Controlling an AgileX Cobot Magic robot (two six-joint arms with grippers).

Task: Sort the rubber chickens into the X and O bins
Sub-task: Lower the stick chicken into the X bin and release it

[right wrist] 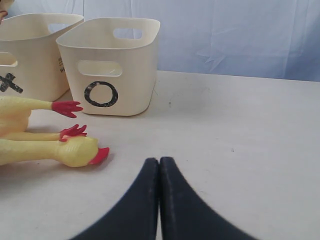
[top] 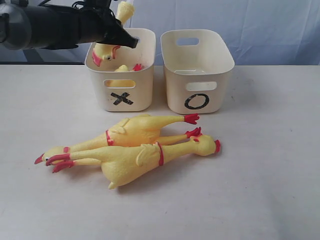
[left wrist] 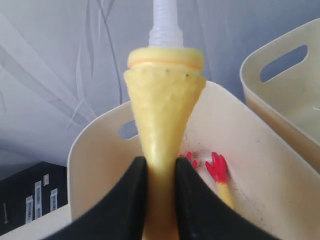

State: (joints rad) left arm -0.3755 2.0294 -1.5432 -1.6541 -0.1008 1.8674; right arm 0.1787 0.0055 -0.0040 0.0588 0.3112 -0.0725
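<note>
A pale, off-white bench [top: 270, 190] with a matte, faintly speckled top fills the foreground. Behind it hangs a blue-grey cloth backdrop [top: 270, 25], creased in soft folds. Light is even, and shadows are soft. A dark box with white barcode labels [left wrist: 35, 200] sits low beside the bench.

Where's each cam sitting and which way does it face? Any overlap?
Exterior: raised, angled down at marked faces of X bin and O bin, big chickens before them; left arm top left.
Left wrist: above X bin, looking along left gripper, shut on small chicken.
Right wrist: low over the table, looking past shut right gripper toward O bin.
Shared: all three show O bin.
</note>
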